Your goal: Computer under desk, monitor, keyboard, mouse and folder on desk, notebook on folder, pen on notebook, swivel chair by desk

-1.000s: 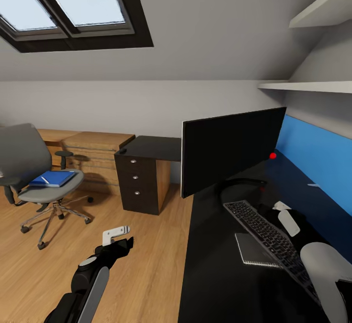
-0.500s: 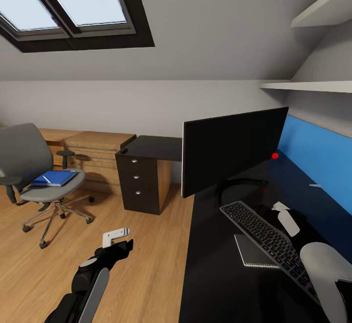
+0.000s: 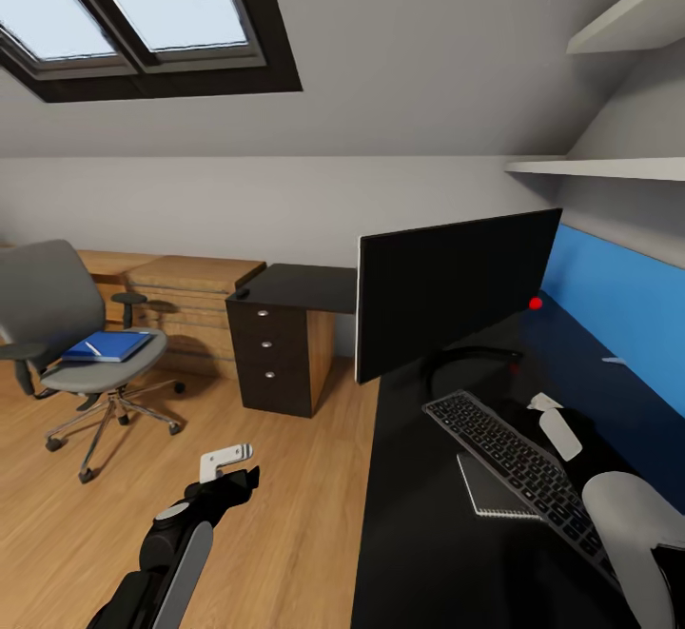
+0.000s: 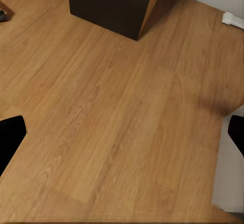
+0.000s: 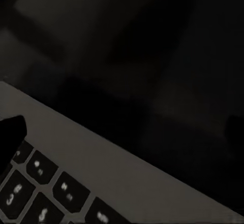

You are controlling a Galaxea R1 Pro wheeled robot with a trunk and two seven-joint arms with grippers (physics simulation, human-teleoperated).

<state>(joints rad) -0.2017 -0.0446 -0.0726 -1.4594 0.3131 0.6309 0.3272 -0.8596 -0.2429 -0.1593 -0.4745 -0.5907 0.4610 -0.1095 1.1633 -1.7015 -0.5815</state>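
Head view: the desk [image 3: 419,553] runs along the right side, glossy black top with a blue back panel, and its black three-drawer unit [image 3: 268,363] stands at the far end. The monitor [image 3: 455,288] stands upright on the desk, a red light at its lower right corner. The keyboard [image 3: 518,468] lies on the desk near the monitor's stand, set diagonally. A notebook [image 3: 495,491] lies flat at the keyboard's left edge.

The swivel chair [image 3: 67,343] stands on the wooden floor [image 3: 285,515] at far left, well apart from the desk. A blue folder [image 3: 107,346] lies on its seat, the white pen [image 3: 92,348] on top of it.

Left gripper [image 4: 122,137]: fingers spread apart, empty, over bare floor. Right gripper [image 5: 124,132]: close over the keyboard's edge; cannot tell its state, too dark.
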